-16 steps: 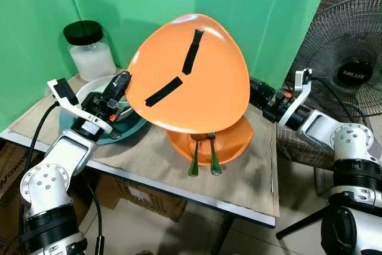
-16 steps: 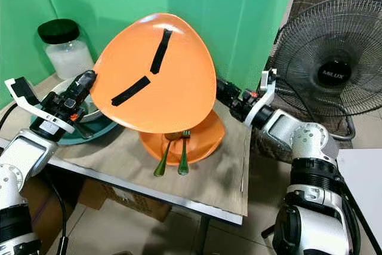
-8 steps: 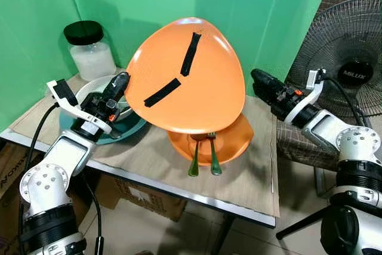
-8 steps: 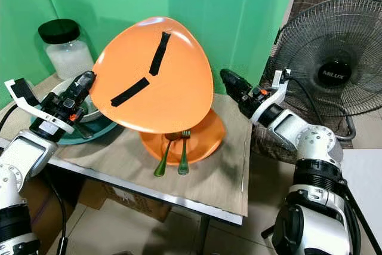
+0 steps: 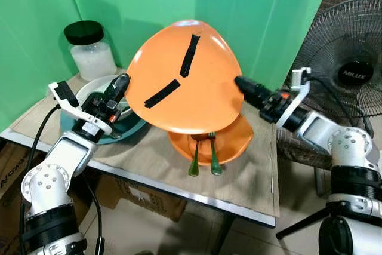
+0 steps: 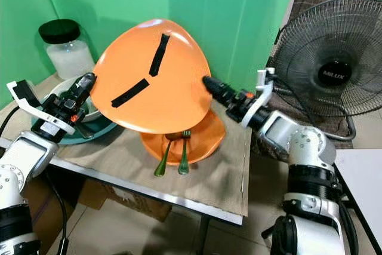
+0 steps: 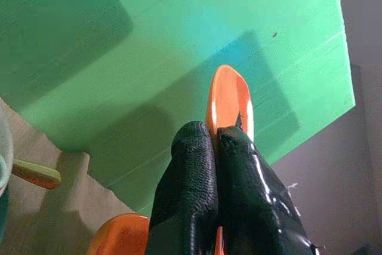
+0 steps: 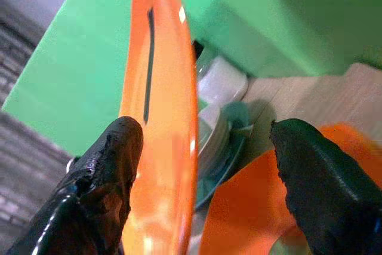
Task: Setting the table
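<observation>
Green screen panels back a small table laid with a tan mat, a black standing fan at the robot's right. Above the table's middle, a large orange plate hangs tilted up on edge, its underside toward the camera and marked by two strips of black tape. The left gripper pinches the plate's rim at the robot's left, its two black fingers pressed together on the thin orange edge in the left wrist view. The right gripper reaches in from the other side with its fingers spread wide; in the right wrist view one black fingertip lies on the taped side of the plate and the other stands well clear on the far side, so the rim sits between them ungripped. Beneath the raised plate a second orange plate lies flat on the mat, and a green spoon and a green fork lie side by side across its near edge. At the table's left end, white bowls are stacked on a teal plate, with a black-lidded glass jar of white powder behind them
</observation>
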Motion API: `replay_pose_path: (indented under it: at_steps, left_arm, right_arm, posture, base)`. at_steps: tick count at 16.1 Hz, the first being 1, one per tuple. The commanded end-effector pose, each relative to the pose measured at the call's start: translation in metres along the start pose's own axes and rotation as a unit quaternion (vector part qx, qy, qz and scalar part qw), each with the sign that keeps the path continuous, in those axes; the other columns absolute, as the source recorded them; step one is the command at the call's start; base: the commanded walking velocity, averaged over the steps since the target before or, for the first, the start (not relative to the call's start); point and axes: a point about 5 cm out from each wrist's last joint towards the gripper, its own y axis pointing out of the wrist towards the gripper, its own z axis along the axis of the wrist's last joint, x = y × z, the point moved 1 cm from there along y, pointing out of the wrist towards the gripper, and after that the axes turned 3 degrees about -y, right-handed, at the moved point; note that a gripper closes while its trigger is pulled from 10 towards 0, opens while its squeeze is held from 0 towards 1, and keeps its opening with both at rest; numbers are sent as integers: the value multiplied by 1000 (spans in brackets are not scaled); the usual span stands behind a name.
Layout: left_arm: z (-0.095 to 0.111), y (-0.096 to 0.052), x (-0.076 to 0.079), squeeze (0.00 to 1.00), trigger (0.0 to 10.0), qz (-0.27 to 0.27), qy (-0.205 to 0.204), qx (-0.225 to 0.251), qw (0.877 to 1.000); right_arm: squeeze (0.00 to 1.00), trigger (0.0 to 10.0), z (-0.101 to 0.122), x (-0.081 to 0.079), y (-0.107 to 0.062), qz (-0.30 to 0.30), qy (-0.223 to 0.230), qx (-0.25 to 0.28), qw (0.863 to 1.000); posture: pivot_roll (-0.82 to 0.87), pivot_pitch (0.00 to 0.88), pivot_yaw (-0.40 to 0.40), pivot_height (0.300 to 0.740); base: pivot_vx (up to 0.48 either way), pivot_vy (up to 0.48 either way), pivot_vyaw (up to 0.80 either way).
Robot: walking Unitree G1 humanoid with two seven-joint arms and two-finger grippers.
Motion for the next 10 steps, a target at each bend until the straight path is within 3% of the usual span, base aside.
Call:
replay_pose_path:
  at_steps: [1, 2, 3, 10]
  left_arm:
    - [6, 6, 10, 0, 0, -30, -3, 16, 999]
    - [6, 6, 10, 0, 0, -31, -3, 16, 999]
    - [6, 7, 10, 0, 0, -31, -3, 15, 999]
    - [3, 8, 10, 0, 0, -32, -2, 8, 999]
  right_arm:
    - [0, 3804, -4, -2, 1, 6, -1, -9, 1000]
    - [0, 3804, -5, -2, 1, 6, -1, -10, 1000]
    - [0, 0, -6, -3, 1, 8, 6, -9, 1000]
    - [0, 0, -16, -7, 3, 23, 22, -17, 999]
  posture:
    - [-81, 0, 1, 740]
    - [-81, 0, 1, 740]
    - [-81, 0, 1, 740]
    - [-83, 0, 7, 740]
  base:
    - [0, 0, 0]
    - [0, 0, 0]
    - [0, 0, 0]
    - [0, 0, 0]
